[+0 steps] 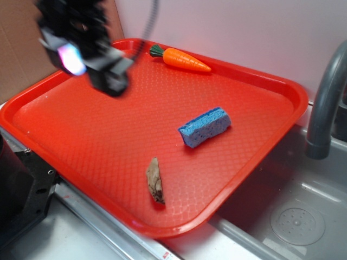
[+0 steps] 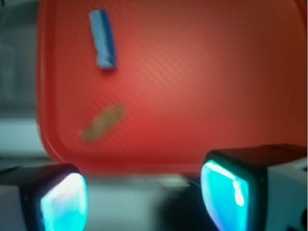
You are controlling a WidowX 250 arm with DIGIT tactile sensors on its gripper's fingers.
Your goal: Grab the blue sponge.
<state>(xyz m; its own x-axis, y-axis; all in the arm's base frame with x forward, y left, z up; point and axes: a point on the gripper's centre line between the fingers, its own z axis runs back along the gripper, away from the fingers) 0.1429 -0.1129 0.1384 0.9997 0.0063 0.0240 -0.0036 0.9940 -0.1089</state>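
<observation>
Tray: one red tray (image 1: 81, 135), lying partly over a sink basin at its right side; it carries three loose things.
Faucet: one grey faucet (image 1: 325, 103), standing just beyond the tray's right rim.
Gripper: one gripper (image 1: 111, 76), blurred, hanging over the tray's back left part and well apart from everything on it; in the wrist view its jaws stand spread with nothing between them.
Blue sponge: one blue sponge (image 1: 204, 127), standing on its long narrow edge right of the tray's middle, apart from the other things; in the wrist view it (image 2: 103, 38) shows at upper left.
Carrot: one orange toy carrot (image 1: 181, 58), by the tray's back rim.
Sliver: one brown wood-like sliver (image 1: 155, 180), near the front rim, below the sponge.
</observation>
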